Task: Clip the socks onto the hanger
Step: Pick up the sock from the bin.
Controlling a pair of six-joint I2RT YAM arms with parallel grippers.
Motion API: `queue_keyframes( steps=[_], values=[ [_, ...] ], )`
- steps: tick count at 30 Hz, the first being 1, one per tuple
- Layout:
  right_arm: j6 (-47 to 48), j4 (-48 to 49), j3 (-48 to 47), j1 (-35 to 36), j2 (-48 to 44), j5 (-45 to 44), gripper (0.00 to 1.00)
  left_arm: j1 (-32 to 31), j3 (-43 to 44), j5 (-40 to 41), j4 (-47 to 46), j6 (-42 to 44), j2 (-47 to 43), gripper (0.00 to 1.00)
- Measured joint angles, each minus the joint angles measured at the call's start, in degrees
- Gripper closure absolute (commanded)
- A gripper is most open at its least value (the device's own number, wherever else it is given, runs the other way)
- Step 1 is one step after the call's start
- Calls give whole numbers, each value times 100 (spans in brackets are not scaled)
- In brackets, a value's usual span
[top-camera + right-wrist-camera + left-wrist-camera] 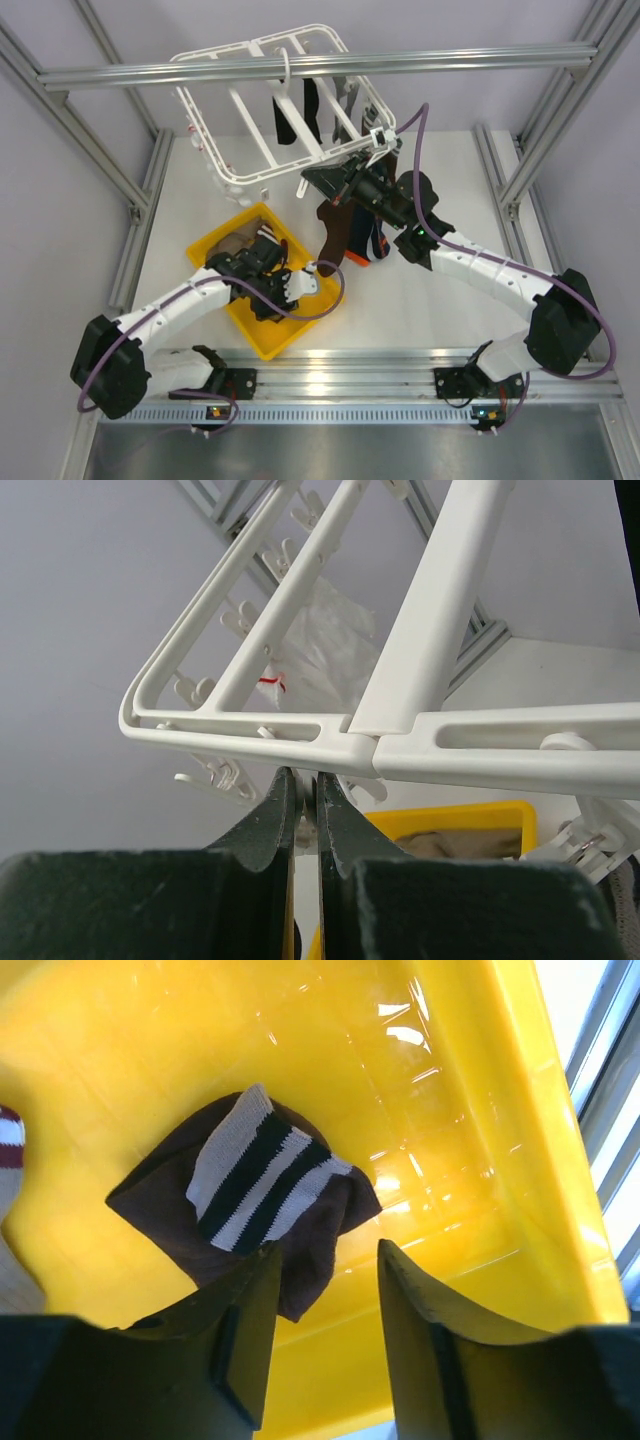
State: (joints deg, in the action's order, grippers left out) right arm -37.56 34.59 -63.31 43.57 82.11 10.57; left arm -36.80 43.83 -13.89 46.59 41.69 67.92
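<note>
Socks, soft, light and limp, lie bunched in the tray, at eleven o'clock from my released left gripper; I'd pinch a thick fold. My right gripper is clenched beneath the hanger.

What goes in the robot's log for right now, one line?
left gripper: open above striped sock in yellow tray | right gripper: shut at hanger edge

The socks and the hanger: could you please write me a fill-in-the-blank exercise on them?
The left gripper hovers ____ over the striped sock.
The striped sock lies on a dark brown sock in the ____ tray.
The right gripper, just under the white hanger, is ____.
Missing: open; yellow; shut.
</note>
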Motion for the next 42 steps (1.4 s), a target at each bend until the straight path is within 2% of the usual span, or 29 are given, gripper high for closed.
queue_keyframes(
  steps=[3, 7, 17, 21, 24, 25, 31, 37, 42],
  values=[
    [0, 0, 2, 0, 0, 0, 100, 22, 20, 4, -33, -564, -9, 44],
    [0, 0, 2, -2, 0, 0, 100, 35, 133, 28, -122, -1233, 94, 45],
    [2, 0, 7, -15, 0, 0, 100, 297, 745, 269, -337, -2260, 1401, 45],
    [4, 7, 33, -24, -4, -2, 100, 302, 841, 286, -348, -2376, 1709, 51],
    [4, 4, 33, -37, -9, -2, 100, 302, 855, 315, -354, -2402, 1939, 59],
    [4, 4, 33, -37, -11, -4, 100, 304, 855, 332, -358, -2404, 1976, 68],
    [4, 4, 33, -42, -13, -2, 100, 308, 855, 437, -459, -2415, 1993, 98],
    [4, 4, 33, -48, -13, 0, 100, 308, 761, 428, -544, -2378, 1532, 100],
    [7, 2, 33, -48, -13, 0, 100, 306, 369, 321, -632, -2216, 398, 100]
  ],
)
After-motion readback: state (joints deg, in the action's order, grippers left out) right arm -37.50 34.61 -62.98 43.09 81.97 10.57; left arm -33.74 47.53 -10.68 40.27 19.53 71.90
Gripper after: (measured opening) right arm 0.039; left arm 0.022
